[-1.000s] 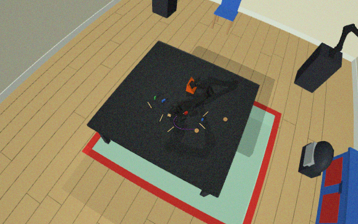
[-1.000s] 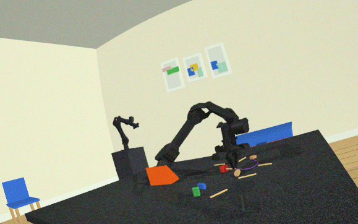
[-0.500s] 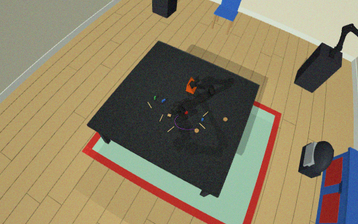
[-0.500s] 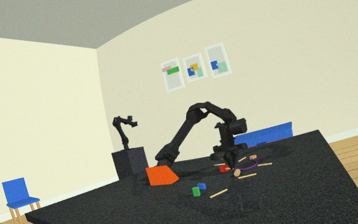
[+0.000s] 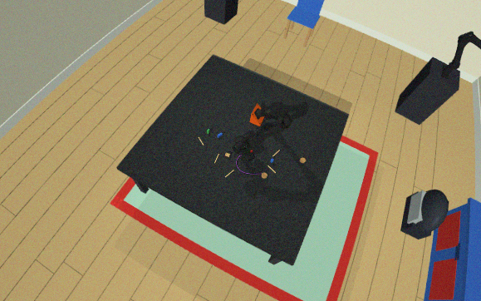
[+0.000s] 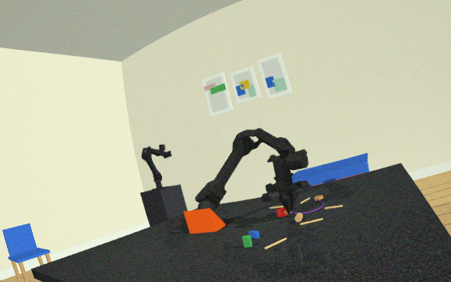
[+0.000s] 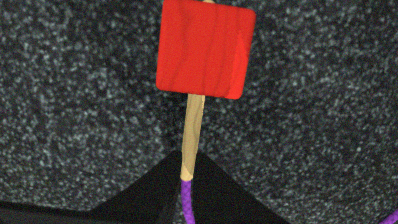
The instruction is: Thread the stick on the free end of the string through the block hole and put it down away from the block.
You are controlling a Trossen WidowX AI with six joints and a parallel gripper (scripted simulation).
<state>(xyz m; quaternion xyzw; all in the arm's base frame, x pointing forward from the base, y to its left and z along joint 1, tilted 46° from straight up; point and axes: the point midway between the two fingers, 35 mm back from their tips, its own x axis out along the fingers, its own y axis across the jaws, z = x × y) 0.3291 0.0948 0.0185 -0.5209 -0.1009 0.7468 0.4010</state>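
In the wrist view my gripper [image 7: 187, 160] is shut on the thin wooden stick [image 7: 193, 131] at the end where the purple string [image 7: 186, 202] joins it. The stick's front part goes into the near side of the red block [image 7: 205, 47] [image 6: 281, 212] [image 5: 251, 151], which sits on the table. A sliver of tan shows at the block's far side, at the frame's top edge. In the exterior view the gripper [image 6: 288, 207] points down right beside the block. The string [image 6: 311, 211] [image 5: 245, 172] curves away to the round wooden button [image 6: 318, 197] [image 5: 264, 175].
Loose sticks [image 6: 275, 243] [image 6: 311, 221] [image 6: 333, 206] lie around. A short wooden cylinder [image 6: 298, 217] lies near the block. A green block [image 6: 247, 241] and a blue block [image 6: 254, 234] sit nearer the camera. An orange wedge [image 6: 202, 220] stands by the arm's base. Another wooden disc [image 5: 302, 160] lies apart.
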